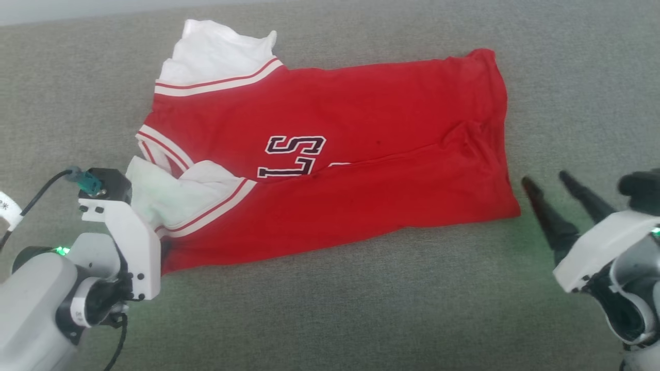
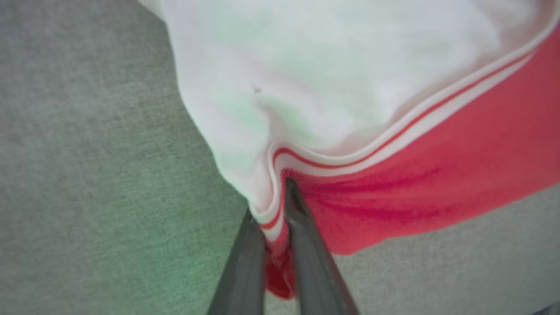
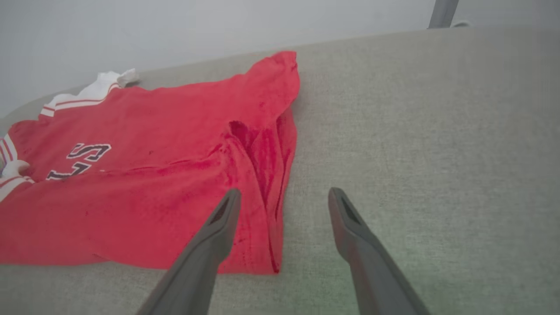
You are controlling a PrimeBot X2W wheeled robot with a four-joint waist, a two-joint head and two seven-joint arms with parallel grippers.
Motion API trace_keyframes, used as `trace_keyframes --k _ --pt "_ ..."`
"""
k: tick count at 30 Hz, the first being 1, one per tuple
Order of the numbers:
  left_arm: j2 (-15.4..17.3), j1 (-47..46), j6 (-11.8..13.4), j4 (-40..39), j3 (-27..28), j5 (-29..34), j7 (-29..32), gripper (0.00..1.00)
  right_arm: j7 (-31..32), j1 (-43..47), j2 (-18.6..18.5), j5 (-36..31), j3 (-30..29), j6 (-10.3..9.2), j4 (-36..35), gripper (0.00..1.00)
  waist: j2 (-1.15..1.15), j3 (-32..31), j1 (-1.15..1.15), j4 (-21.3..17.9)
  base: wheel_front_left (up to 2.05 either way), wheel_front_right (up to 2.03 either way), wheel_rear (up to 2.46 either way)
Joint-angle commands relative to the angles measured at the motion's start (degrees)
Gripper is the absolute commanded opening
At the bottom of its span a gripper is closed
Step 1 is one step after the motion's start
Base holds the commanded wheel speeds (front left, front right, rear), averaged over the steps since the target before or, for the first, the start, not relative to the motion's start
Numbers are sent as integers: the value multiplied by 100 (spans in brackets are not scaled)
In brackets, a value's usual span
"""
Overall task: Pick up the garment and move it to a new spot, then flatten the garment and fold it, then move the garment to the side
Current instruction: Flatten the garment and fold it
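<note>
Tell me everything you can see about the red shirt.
The shirt is a red jersey of soft cloth with white short sleeves, red-and-white striped trim and black-and-white letters. It lies on the grey fabric surface, folded lengthwise so a flap hides part of the letters, and is wrinkled near the hem. The left gripper pinches the trim beside the near sleeve.

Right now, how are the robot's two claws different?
The left gripper is shut, pinching the garment at its striped sleeve seam; the right gripper is open and holds nothing. The left gripper sits at the garment's sleeve end; the right gripper is by the hem end, above the grey surface. Both have two long dark fingers.
</note>
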Motion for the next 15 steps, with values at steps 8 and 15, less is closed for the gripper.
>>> trace_keyframes --k 8,15 --pt "-399 -85 -161 244 -286 129 -9 0 1230 -314 126 -8 18 -3 356 100 -1 7 0 250 0 0 0" --pt "-656 -187 -276 366 -425 181 -60 0 2344 -726 223 -352 186 -3 1104 100 -1 27 0 461 0 0 0"
